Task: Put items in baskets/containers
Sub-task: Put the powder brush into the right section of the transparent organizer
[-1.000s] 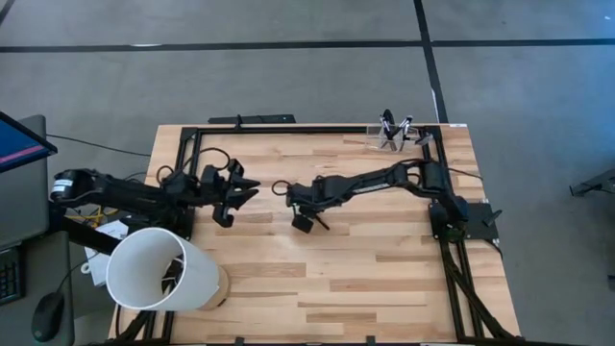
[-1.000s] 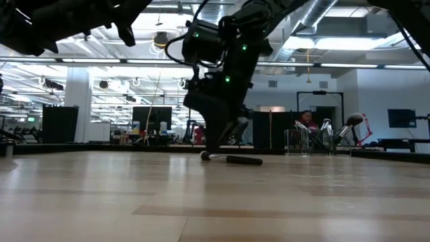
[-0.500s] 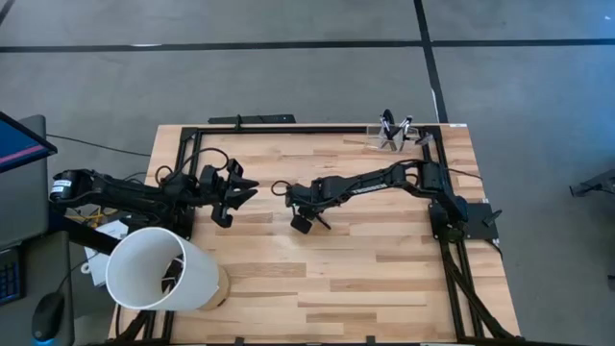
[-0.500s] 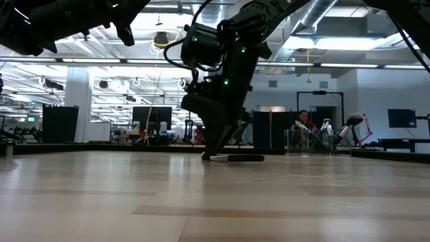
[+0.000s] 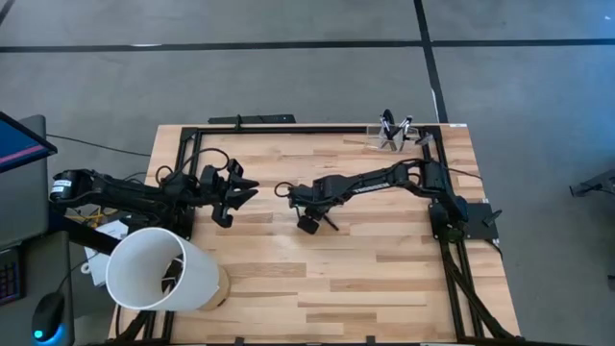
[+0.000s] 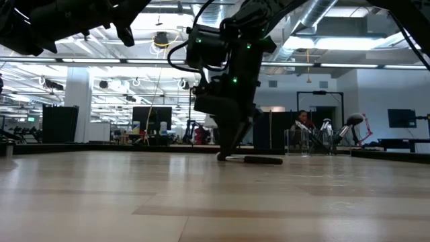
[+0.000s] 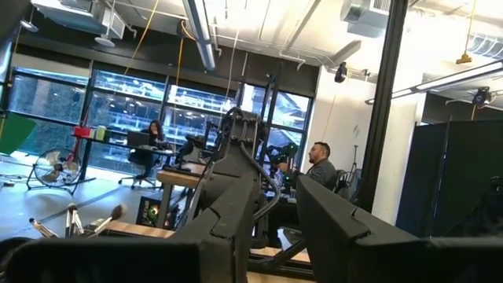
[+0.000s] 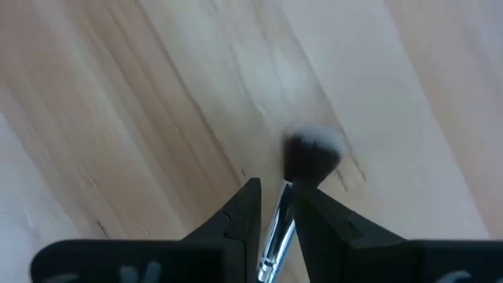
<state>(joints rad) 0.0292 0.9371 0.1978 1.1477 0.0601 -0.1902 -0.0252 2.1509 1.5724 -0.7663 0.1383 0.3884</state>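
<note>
The right hand [image 5: 309,223], clamped on a makeup brush [image 8: 302,169], has slid a little along the worktop [image 5: 365,279] toward the right arm's base, brush low on the wood; the clear holder [image 5: 392,137] waits far off; only the right wrist view shows the pale-tipped bristles; the left hand [image 5: 235,195] hovers, fingers apart, empty.

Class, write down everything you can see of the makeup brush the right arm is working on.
The makeup brush has a shiny silvery ferrule and a rounded, fluffy head of dark bristles with pale tips. The right tool is shut on it at the ferrule, one finger on each side. It points down at the wooden table, near mid-table. Its dark handle lies low over the table.
</note>
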